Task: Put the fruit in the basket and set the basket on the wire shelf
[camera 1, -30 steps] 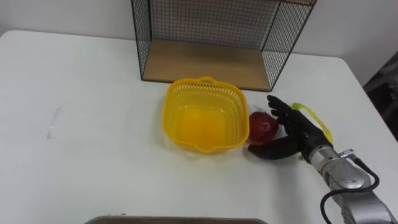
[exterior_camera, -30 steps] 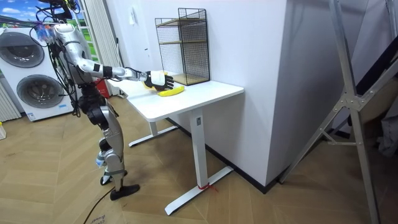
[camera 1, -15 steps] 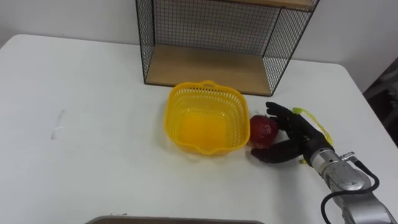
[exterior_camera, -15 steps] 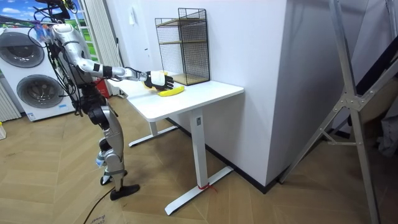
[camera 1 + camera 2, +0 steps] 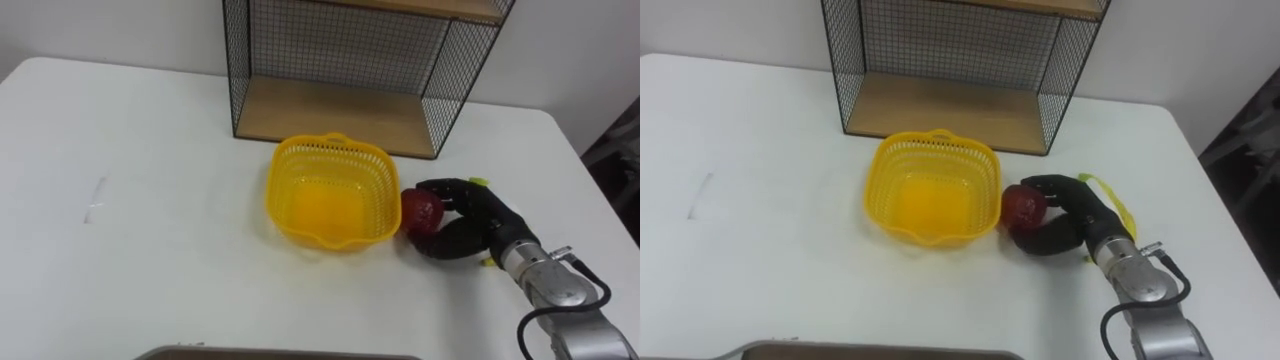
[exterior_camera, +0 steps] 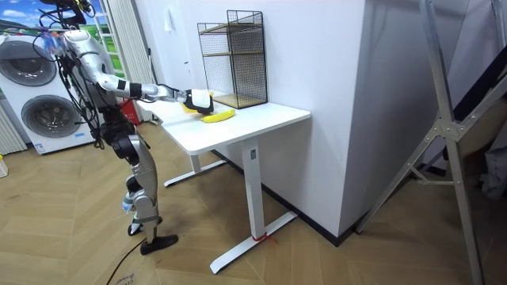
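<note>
Right hand point(image 5: 478, 218) around fruit point(image 5: 420, 208), banana point(image 6: 218, 116) beside

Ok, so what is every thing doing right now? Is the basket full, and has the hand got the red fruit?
Yellow basket: upright on the table, nothing in it.
Red fruit: on the table, close beside the basket, not in it yet.
Right hand: fingers curled round the red fruit.
Banana: lying on the table, partly hidden behind the right hand.
Wire shelf: standing upright behind the basket.
</note>
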